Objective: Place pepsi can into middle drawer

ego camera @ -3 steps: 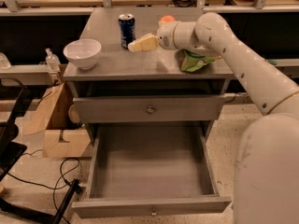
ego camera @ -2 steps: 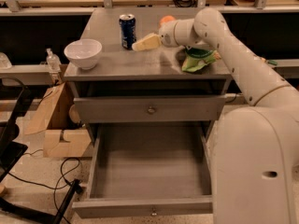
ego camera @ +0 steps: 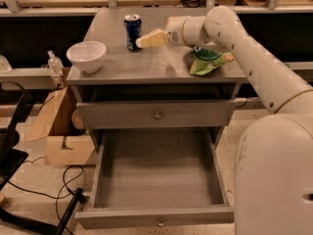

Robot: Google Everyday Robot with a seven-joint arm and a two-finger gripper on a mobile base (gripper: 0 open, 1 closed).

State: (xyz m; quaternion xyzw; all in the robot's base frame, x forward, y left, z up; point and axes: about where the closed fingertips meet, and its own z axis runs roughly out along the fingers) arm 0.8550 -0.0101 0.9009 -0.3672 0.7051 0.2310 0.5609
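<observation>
On top of the grey cabinet, toward the back, the pepsi can stands upright. The gripper reaches in from the right and hangs just beside the can's right side, its pale tip level with the lower half of the can. From where I stand the tip reads as one cream wedge, so I cannot tell whether the gripper is open or closed, or whether it is touching the can. The white arm runs back from it across the right half of the top and down to the big rounded body at the right edge.

A white bowl sits at the left front corner, well apart from the can. A crumpled green bag lies under the arm near the right edge.

Below the top, the upper drawer is shut, its small knob in the middle of the front. The middle drawer below it is pulled far out, and its grey floor is in full view. On the floor left of the cabinet stands an open cardboard box, with black cables trailing in front of it.
</observation>
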